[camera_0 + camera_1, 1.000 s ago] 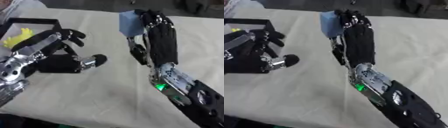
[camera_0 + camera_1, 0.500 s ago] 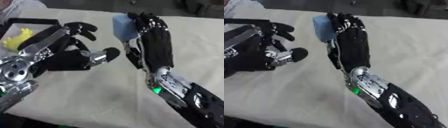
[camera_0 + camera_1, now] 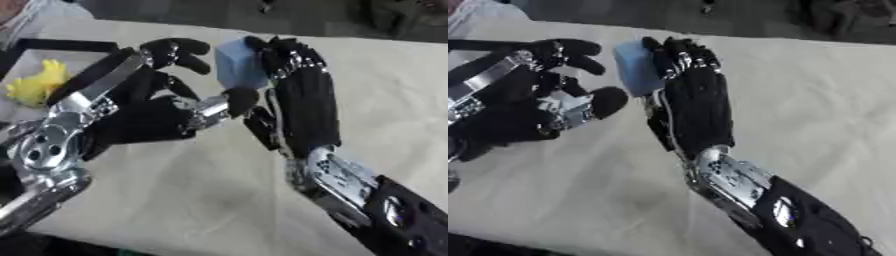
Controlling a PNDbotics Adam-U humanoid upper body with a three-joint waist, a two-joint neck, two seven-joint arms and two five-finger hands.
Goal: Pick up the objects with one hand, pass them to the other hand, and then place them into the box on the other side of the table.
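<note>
Handover step: the right robot hand point(image 3: 293, 95) pinches a blue block point(image 3: 240, 64); the left robot hand point(image 3: 153, 107), fingers spread, must next close around it.

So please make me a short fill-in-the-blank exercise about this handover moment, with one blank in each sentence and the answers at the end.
1. The light blue block is held by the robot's ____ hand.
2. The left hand reaches toward the block with its fingers ____.
3. The object in the black box on the left is coloured ____.

Missing words: right; open; yellow
</note>
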